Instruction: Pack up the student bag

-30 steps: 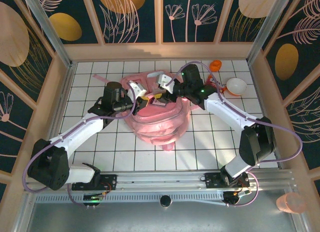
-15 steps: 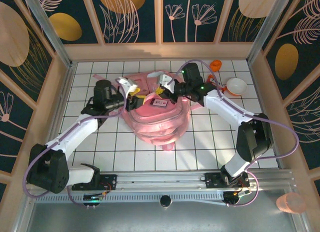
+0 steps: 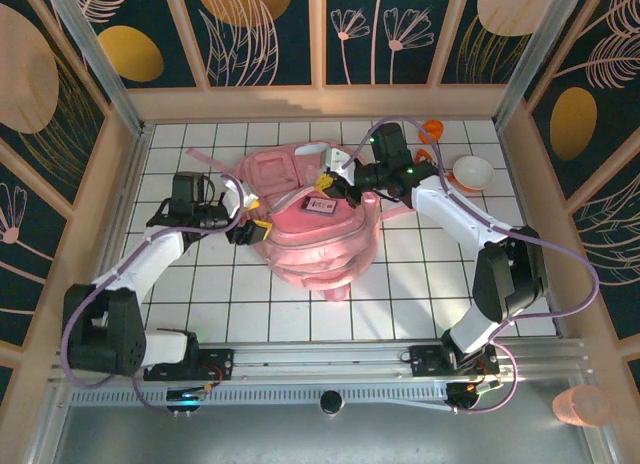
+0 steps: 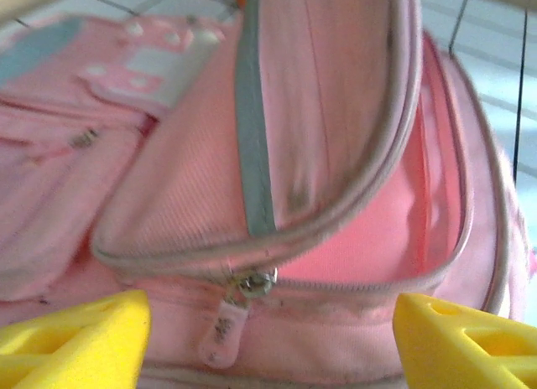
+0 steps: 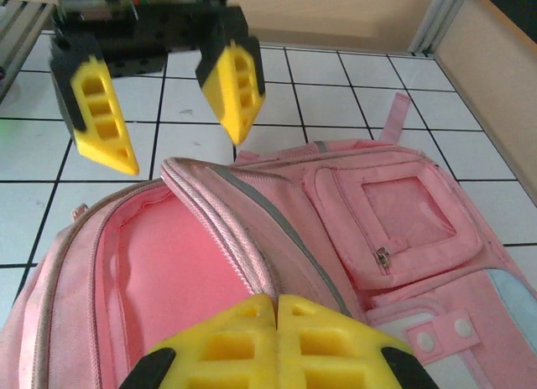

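The student bag, a big pink backpack, lies in the middle of the table with its main compartment gaping. My right gripper is shut on the edge of the bag's top flap, holding it raised over the pink lining. From above, the right gripper sits at the bag's far side. My left gripper stands open just left of the bag, touching nothing. In the left wrist view its yellow fingertips flank a zip pull below the opening. The left gripper also faces the right wrist camera.
A white bowl and a small orange item sit at the back right of the table. A pink strap trails from the bag toward the back left. Wooden walls surround the tiled surface. A pink cup stands outside the near rail.
My left gripper has drawn back leftward out of the bag's opening and now stands clear of it. The right gripper has closed on the flap.
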